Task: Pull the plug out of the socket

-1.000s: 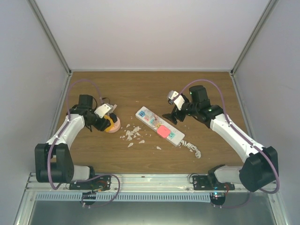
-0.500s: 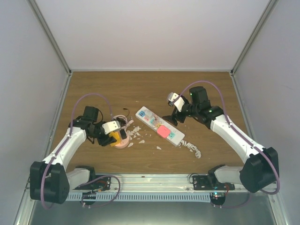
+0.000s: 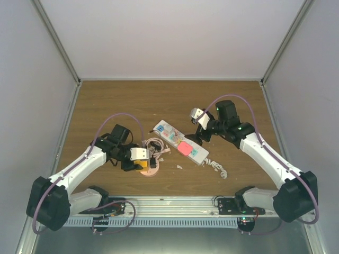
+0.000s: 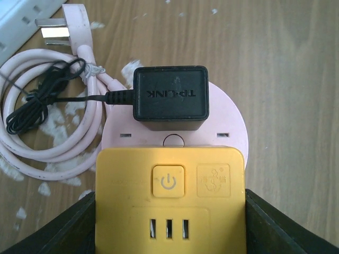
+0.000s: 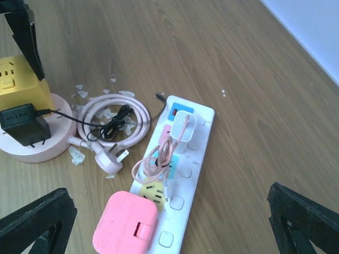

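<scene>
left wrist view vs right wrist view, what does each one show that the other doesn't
Left wrist only: readable lettering on the black adapter and the logo beside the yellow socket's power button. Right wrist only: the pink adapter and white charger plugged into the power strip. Both: black adapter, yellow socket, round pink base, coiled pink cord.
</scene>
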